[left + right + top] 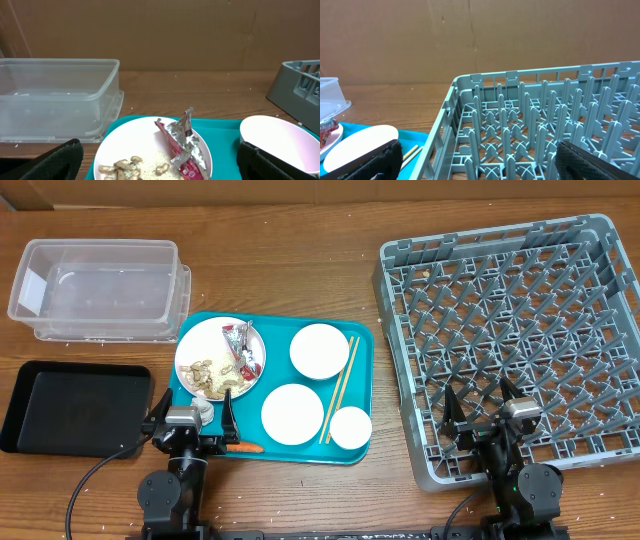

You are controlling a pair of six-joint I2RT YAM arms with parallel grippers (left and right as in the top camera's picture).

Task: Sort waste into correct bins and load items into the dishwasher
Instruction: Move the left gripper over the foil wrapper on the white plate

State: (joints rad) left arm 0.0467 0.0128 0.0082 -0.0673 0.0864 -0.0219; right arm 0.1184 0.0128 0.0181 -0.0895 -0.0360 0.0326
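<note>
The red-and-silver wrapper (180,146) lies on the big plate (198,342), half over the food scraps (210,376) and rice, in the far left corner of the teal tray (275,328).

In my left wrist view it sits straight ahead of the left gripper (195,410) and below it, roughly centred between the fingers. Its long axis runs mostly away from me, on a slight slant. I judge that a short reach forward and down would put the fingers across its narrow width.

The carrot (243,448) lies crosswise on the tray's near edge, just beside the left wrist and behind the fingertips, so it is the more awkward pick.

The left arm is clearly the nearer one. The right gripper (478,400) hangs over the near side of the dish rack (392,290), well apart from the plate. Both sets of fingers are spread wide and hold nothing.

The clear tub (100,290) stands beyond the plate to the left. The black tray (75,408) lies just left of the left gripper.

The wrapper carries print, but it is too small for me to read, and I see no other writing.
</note>
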